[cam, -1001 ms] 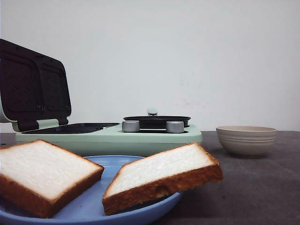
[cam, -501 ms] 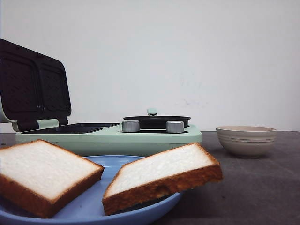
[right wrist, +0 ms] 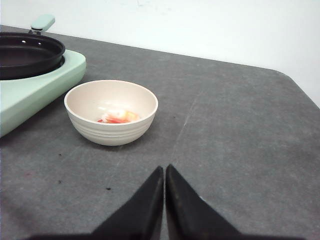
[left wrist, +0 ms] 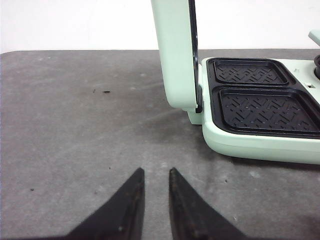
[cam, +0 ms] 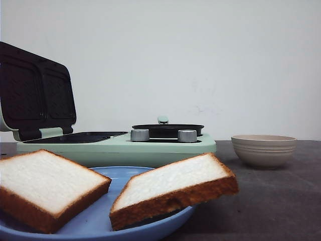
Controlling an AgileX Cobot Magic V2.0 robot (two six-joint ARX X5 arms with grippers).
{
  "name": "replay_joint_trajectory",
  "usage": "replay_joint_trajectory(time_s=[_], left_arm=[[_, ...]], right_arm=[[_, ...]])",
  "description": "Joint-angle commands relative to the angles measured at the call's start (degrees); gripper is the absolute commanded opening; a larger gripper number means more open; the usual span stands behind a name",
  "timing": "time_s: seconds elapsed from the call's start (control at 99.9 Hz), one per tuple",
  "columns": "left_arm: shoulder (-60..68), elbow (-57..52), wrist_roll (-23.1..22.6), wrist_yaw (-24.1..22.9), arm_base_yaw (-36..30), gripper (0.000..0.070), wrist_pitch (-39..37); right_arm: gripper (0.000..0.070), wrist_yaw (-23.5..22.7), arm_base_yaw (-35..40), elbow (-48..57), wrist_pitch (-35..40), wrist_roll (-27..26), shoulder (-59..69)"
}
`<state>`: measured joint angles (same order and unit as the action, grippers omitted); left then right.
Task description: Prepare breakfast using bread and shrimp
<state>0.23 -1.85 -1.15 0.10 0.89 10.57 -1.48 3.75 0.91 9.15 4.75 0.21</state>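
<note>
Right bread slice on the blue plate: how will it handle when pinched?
The right bread slice looks thick and soft, so it will likely dent and sag. It overhangs the blue plate, so an edge push may tip it off. Probably light.

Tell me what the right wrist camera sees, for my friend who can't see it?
A beige bowl holding pinkish shrimp sits on a gray table, beside a green cooker's black pan. The right tool, closed and empty, points toward it.
</note>
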Motion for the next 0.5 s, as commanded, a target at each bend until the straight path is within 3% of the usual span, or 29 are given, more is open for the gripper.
replay_joint_trajectory(time_s=[0.0,0.491], left_arm=[[-0.04,1.05,-0.83,0.04,0.07,0.0,0.2],[-0.04,1.05,-0.79,0.07,0.07,0.0,0.17]], right_arm=[[0.0,0.0,0.13,-0.17,-0.57,0.59,0.0],[0.0,0.0,0.13,-0.17,-0.55,0.2,0.0]])
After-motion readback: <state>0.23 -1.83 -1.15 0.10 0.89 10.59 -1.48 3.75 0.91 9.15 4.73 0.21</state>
